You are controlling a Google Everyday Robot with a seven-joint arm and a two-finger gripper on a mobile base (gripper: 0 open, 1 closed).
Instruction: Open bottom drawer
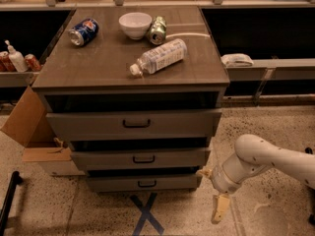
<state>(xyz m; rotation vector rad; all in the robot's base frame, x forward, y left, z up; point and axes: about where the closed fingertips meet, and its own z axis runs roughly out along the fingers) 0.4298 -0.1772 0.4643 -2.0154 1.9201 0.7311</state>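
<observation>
The bottom drawer (113,183) is the lowest and slimmest grey-brown wood-grain front of the cabinet, with a small black bar handle (146,183). It sits pushed in under the middle drawer (108,159) and the top drawer (88,125). My gripper (212,191) is low, just off the bottom drawer's right end, near the floor. Its fingers are spread: one fingertip (203,172) is close to the drawer's right corner and the other (219,208) hangs down. It holds nothing and does not touch the handle.
The cabinet top (98,68) carries a lying plastic bottle (158,56), a white bowl (135,24), a blue can (83,31) and a green can (158,30). A cardboard box (29,132) stands at the left. A blue tape X (146,215) marks the floor in front.
</observation>
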